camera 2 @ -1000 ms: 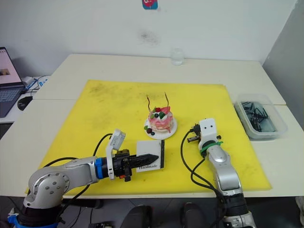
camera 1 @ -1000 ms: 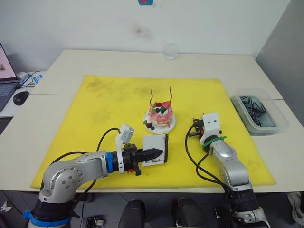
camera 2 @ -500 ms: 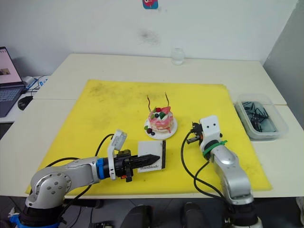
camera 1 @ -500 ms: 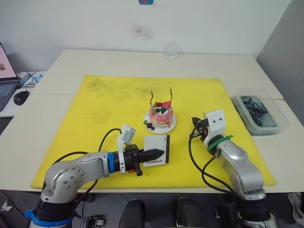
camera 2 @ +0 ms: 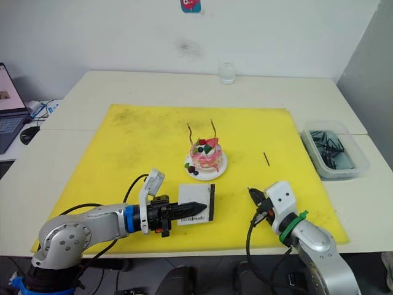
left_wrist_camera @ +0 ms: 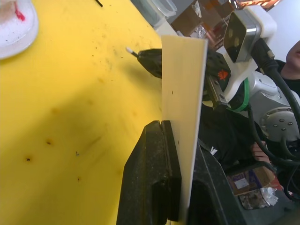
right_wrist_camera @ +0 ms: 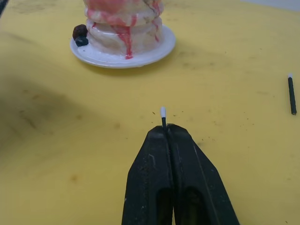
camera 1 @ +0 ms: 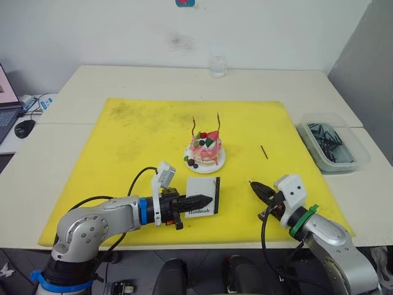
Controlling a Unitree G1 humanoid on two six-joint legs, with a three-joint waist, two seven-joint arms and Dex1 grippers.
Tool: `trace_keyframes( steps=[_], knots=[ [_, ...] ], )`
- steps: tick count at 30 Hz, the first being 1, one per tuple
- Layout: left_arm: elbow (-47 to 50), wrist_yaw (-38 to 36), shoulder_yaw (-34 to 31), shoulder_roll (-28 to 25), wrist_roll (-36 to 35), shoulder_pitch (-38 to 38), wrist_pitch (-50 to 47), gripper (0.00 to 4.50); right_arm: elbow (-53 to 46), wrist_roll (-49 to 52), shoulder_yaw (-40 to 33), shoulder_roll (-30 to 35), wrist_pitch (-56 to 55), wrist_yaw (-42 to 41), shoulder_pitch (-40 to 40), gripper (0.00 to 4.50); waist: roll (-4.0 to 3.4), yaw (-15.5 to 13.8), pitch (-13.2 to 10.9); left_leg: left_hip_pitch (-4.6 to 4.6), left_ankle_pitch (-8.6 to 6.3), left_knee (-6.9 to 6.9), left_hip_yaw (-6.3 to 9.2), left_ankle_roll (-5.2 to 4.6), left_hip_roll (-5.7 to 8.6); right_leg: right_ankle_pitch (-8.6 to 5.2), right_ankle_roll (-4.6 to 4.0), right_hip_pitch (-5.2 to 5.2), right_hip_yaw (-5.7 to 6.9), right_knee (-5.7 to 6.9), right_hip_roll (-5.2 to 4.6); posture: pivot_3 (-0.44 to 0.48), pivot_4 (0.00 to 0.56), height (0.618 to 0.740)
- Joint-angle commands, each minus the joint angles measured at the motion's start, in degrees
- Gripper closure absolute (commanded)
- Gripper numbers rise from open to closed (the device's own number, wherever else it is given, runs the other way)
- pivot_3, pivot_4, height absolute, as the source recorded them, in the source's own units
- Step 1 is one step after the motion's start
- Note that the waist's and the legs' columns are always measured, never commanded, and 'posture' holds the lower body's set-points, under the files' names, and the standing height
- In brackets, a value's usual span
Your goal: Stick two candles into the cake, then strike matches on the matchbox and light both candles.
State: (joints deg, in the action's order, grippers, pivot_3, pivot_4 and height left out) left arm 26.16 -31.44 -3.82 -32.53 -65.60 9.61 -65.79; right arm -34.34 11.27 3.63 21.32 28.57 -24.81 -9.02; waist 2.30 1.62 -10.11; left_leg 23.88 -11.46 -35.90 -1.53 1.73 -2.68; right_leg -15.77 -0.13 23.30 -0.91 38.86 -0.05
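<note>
Left gripper (camera 1: pixel 206 200), centre-bottom, clamps the flat white matchbox (camera 1: pixel 202 187); right gripper (right_wrist_camera: pixel 165 127) pinches a dark white-tipped match (right_wrist_camera: pixel 162 115). Drag its tip firmly along the black strip

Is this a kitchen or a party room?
Probably neither: it looks like an office or lab. The cake sits on a yellow mat over plain pale tables against a bare white wall, with a laptop and mouse off to one side.
</note>
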Motion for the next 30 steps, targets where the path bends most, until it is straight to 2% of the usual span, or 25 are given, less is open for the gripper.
trace_keyframes(
  steps=[1,4,9,26,30],
  knots=[
    [0.8,-0.5,-0.1,-0.1,-1.2,0.8,0.2,4.50,1.8,-0.5,0.4,-0.9,-2.6,0.7,-0.1,4.46,0.00,0.0,0.0,0.01,0.00,0.00,-0.01,0.00,0.01,0.00,0.00,0.00,-0.01,0.00,0.00,0.000,0.150,0.740],
    [1.1,-0.2,-0.1,0.1,-1.2,0.5,0.3,4.50,3.6,-1.2,0.7,-1.1,-4.1,0.5,0.3,3.89,0.00,-0.1,0.0,0.01,0.00,0.01,-0.02,0.00,0.00,0.04,0.07,0.01,-0.01,0.00,-0.01,0.000,0.150,0.740],
    [1.5,0.3,-0.1,0.3,-1.2,0.0,0.4,4.50,5.4,-3.1,1.8,-0.3,-5.2,0.3,0.8,2.15,0.00,-0.1,0.0,0.00,0.00,0.02,0.00,0.00,-0.01,0.04,0.07,0.01,0.01,0.01,0.00,0.000,0.150,0.740],
    [1.3,0.7,-0.1,0.8,-1.0,0.2,0.7,4.50,9.2,-3.1,-0.4,-1.8,-7.0,2.2,1.8,2.15,0.00,-0.1,0.0,-0.02,0.00,0.00,0.00,0.00,-0.01,0.05,0.09,0.00,0.00,0.03,0.00,0.000,0.150,0.740],
    [1.6,0.7,-0.1,0.9,-1.0,0.0,0.7,4.50,9.3,-3.5,-0.4,-1.6,-6.9,2.2,1.4,3.00,0.00,-0.1,0.0,-0.01,0.00,-0.04,-0.01,0.00,0.00,0.05,0.09,-0.02,-0.02,0.03,-0.01,0.000,0.150,0.740]
  ],
)
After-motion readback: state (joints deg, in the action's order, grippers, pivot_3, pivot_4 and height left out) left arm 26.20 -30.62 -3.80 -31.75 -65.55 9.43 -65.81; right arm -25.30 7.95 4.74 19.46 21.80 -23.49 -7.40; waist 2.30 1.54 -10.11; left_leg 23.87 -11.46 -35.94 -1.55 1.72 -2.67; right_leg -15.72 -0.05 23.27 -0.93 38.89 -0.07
